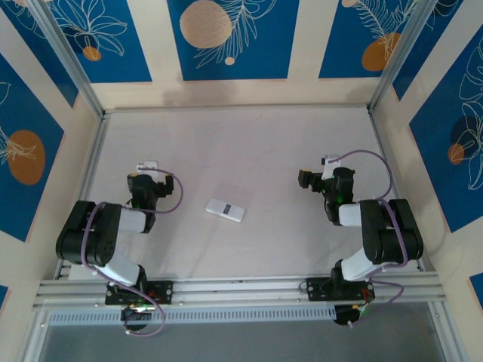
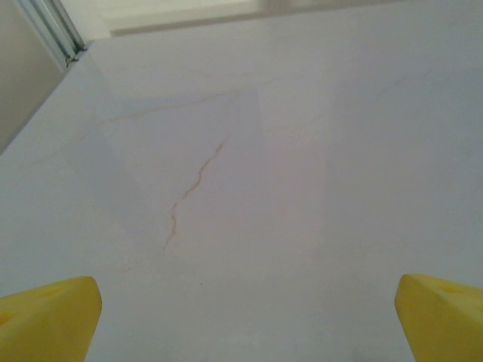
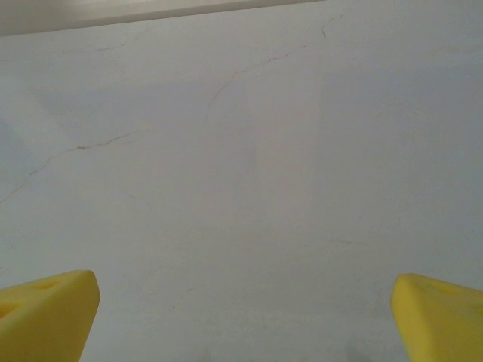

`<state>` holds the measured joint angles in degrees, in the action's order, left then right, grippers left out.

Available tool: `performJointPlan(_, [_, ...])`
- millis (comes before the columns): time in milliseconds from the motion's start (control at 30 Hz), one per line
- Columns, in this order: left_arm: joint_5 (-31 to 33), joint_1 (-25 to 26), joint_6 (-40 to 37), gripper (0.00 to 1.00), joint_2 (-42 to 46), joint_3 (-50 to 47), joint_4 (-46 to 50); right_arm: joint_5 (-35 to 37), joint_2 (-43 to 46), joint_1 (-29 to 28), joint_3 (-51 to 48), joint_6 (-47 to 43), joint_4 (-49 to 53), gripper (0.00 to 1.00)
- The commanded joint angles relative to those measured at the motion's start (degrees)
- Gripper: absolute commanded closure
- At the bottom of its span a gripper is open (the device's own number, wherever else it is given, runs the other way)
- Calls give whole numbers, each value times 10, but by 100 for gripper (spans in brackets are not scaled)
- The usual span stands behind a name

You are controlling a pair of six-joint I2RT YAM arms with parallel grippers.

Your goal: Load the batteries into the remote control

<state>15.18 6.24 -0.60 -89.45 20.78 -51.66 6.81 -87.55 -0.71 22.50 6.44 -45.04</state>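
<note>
Left end effector (image 2: 247,294) spreads smooth yellow wedge fingers (image 2: 53,320).

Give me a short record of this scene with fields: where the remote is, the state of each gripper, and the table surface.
remote control: lying flat on the table, at a slant, between the two arms
left gripper: open, jaws wide apart, nothing between them, over bare table
right gripper: open, jaws wide apart, nothing between them, over bare table
table: pale surface with thin vein-like lines
contact: neither gripper touches the remote control
</note>
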Motion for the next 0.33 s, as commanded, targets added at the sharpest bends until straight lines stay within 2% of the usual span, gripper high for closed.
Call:
performJointPlan(0, [-15, -3, -11, 0, -2, -4, -44, -12, 4, 4, 13, -8, -12, 1])
performJointPlan(300, [-15, -3, -10, 0, -1, -4, -42, -18, 4, 6, 15, -8, -11, 1])
